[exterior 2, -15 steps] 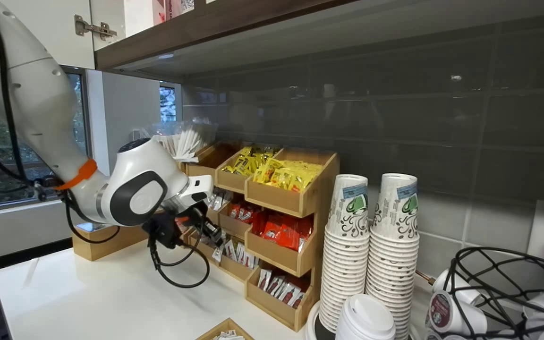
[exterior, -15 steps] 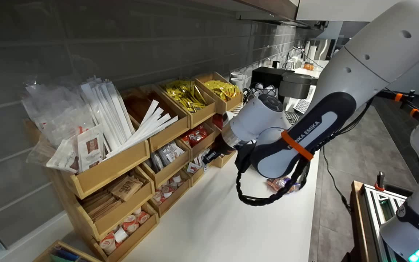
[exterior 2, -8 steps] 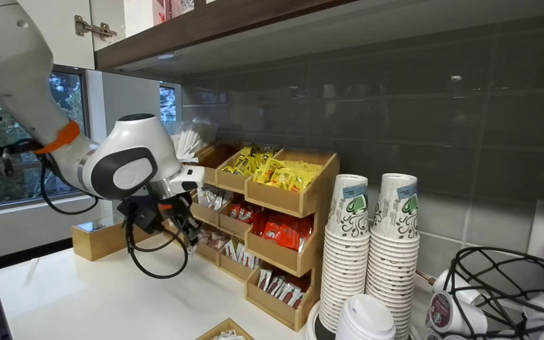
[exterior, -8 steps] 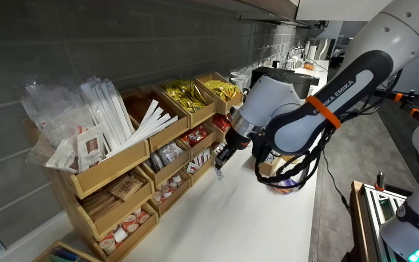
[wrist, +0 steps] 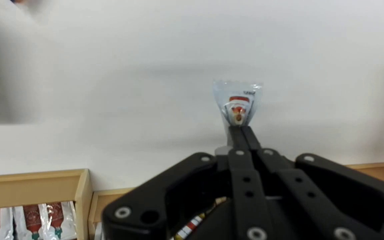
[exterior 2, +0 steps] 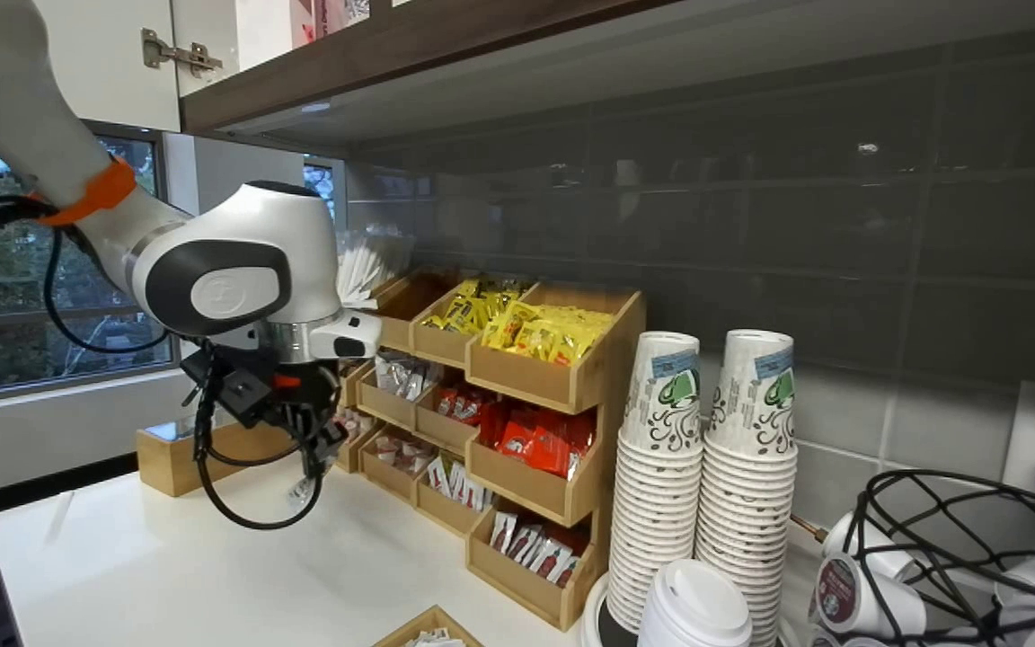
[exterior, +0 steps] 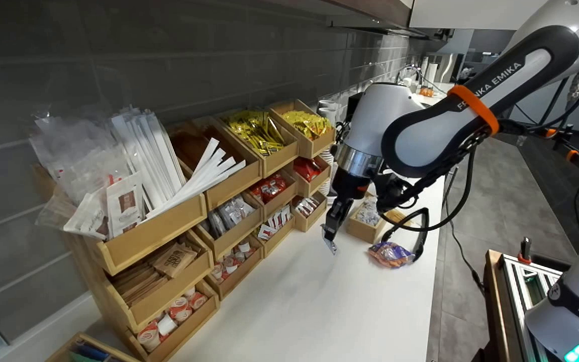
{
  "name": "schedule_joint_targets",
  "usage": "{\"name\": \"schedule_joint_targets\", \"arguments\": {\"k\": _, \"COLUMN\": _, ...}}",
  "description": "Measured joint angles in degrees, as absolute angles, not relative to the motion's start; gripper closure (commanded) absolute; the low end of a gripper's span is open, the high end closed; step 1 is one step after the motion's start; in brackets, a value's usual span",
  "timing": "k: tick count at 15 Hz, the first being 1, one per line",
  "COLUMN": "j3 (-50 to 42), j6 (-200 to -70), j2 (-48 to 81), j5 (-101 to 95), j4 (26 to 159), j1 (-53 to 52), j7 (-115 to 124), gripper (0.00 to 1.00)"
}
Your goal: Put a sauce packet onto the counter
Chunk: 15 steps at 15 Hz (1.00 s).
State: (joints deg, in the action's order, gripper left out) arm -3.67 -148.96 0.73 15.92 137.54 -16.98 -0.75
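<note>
The sauce packet is a small silvery sachet with a red and orange picture; it shows in the wrist view (wrist: 238, 105) and in both exterior views (exterior: 330, 246) (exterior 2: 302, 491). My gripper (wrist: 241, 128) is shut on one end of it, and the rest of the packet sticks out past the fingertips. The gripper also shows in both exterior views (exterior: 327, 234) (exterior 2: 313, 467), pointing down. The white counter (exterior: 289, 311) lies below, also in the wrist view (wrist: 128, 50). The packet appears to hang a little above the counter, out from the rack.
A wooden tiered rack (exterior: 161, 234) with filled bins stands along the wall. A wooden box (exterior: 362, 230) of packets and a purple-orange bag (exterior: 391, 254) are near the gripper. Stacked paper cups (exterior 2: 661, 503) stand beyond the rack's end. A cabinet (exterior 2: 374, 63) hangs above.
My gripper has moved away from the lower rack bins and out over the counter, carrying the packet. It has turned to point more steeply down.
</note>
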Motion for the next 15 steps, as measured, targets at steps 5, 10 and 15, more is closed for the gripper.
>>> {"name": "schedule_joint_targets", "arguments": {"k": 5, "j3": -0.5, "j6": -144.9, "j2": 0.6, "j5": 15.6, "j4": 138.0, "j1": -11.0, "j7": -2.3, "gripper": 0.30}}
{"name": "schedule_joint_targets", "arguments": {"k": 10, "j3": 0.6, "j6": -144.8, "j2": 0.6, "j5": 16.3, "j4": 138.3, "j1": -8.2, "j7": -4.7, "gripper": 0.00}}
{"name": "schedule_joint_targets", "arguments": {"k": 15, "j3": 1.3, "j6": -144.4, "j2": -0.2, "j5": 16.3, "j4": 138.6, "j1": -7.4, "j7": -7.1, "gripper": 0.00}}
